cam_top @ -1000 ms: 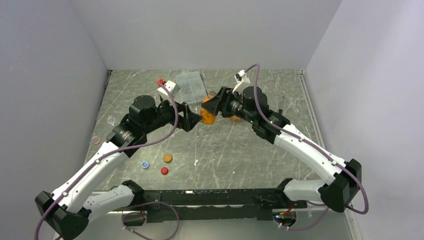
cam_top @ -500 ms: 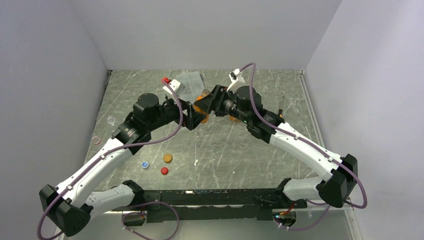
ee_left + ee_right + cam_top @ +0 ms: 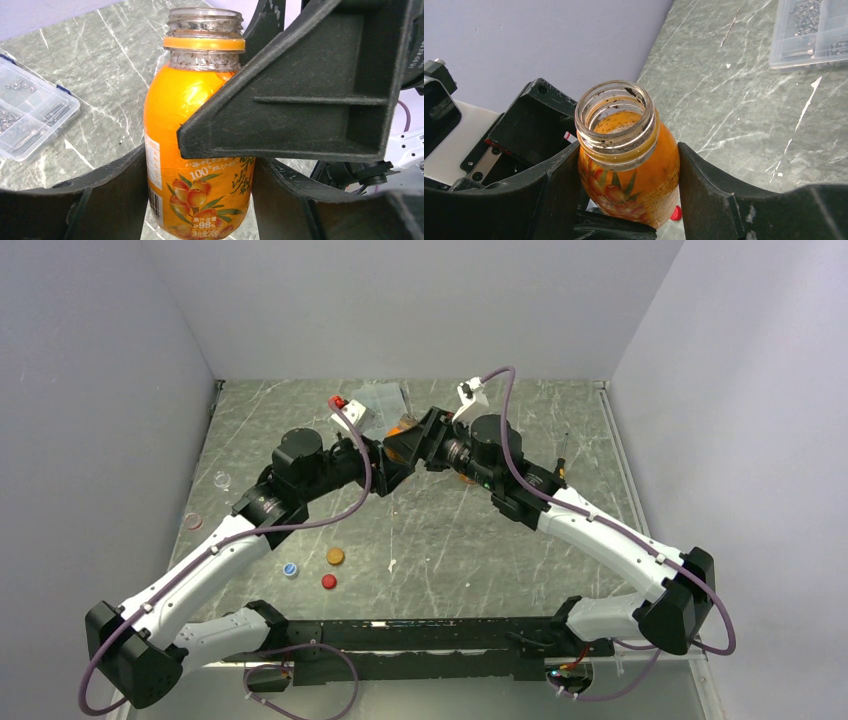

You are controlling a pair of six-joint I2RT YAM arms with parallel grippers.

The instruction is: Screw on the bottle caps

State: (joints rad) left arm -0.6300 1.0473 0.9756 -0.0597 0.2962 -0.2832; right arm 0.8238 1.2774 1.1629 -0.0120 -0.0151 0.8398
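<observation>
One uncapped bottle [image 3: 175,100], three loose caps: orange cap [image 3: 335,556], red cap [image 3: 329,581], blue-and-white cap [image 3: 290,569].
The bottle, wrapped in an orange label, sits far of centre, pinched by the right gripper [image 3: 629,155]. The left gripper [image 3: 200,175] flanks it with both fingers; pressing or not, I cannot tell. The caps lie near left. A compartment box [image 3: 30,115] of small metal parts lies just beyond.

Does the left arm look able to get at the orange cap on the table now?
Likely yes: the orange cap lies uncovered, though the left fingers must first leave the bottle.
</observation>
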